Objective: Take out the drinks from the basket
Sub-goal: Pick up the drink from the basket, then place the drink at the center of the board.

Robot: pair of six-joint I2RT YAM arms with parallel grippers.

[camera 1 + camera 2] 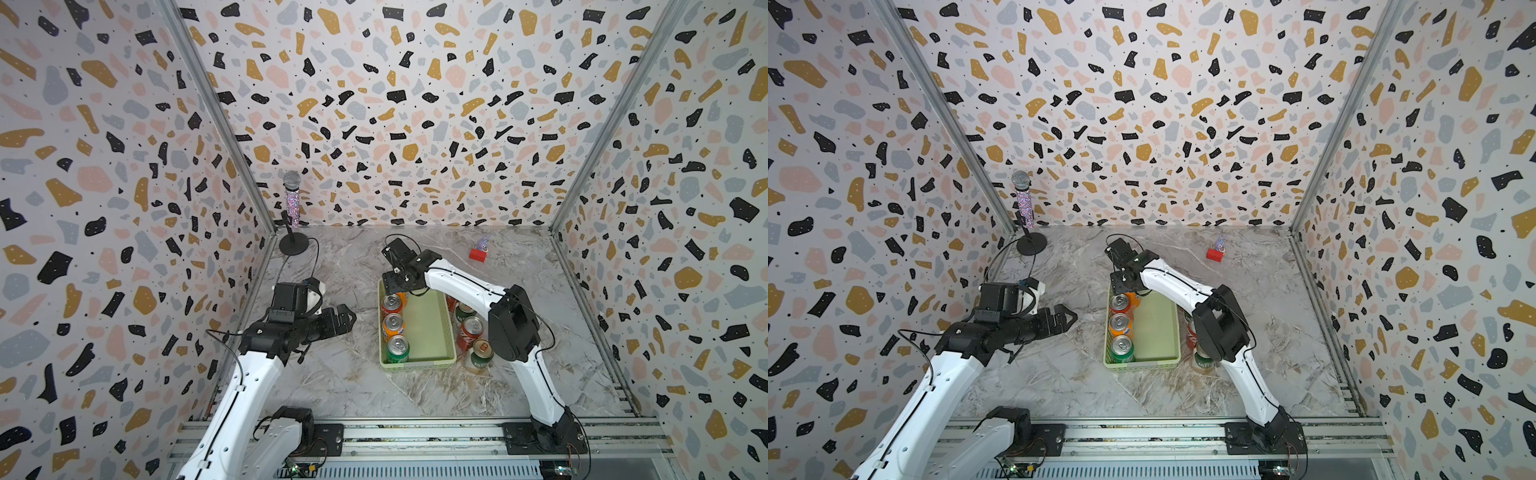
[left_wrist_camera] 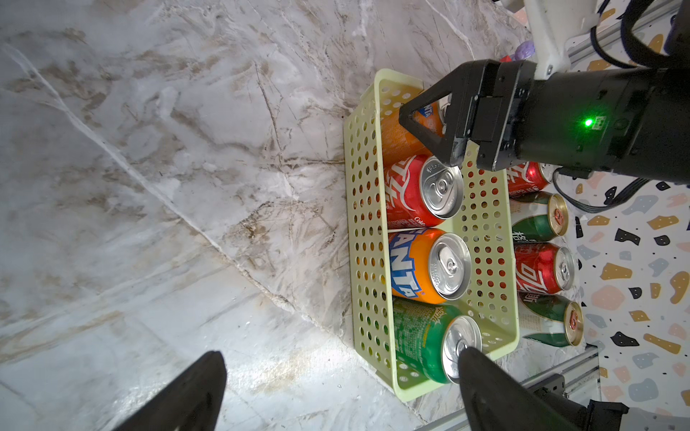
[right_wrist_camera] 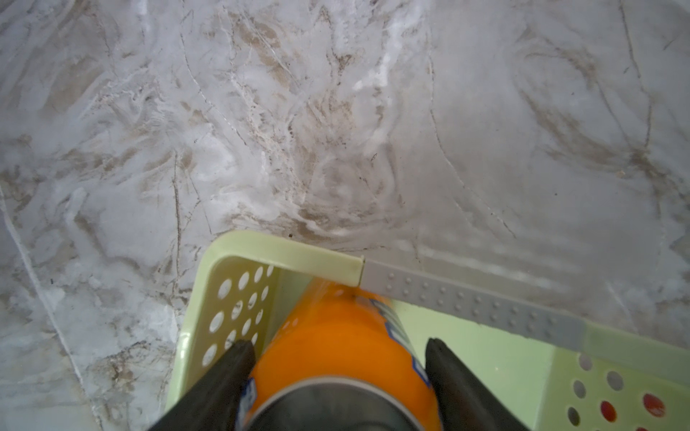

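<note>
One orange can [image 3: 332, 336] stands gripped between the right pincer's [image 3: 339, 347] fingers [image 3: 227, 377].

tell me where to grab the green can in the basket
Likely from straight above: pinch the green can by its upper body, above the basket rim, one finger wall-side, one over the bare half. It stands upright, with an orange can tight against its far side.
</note>
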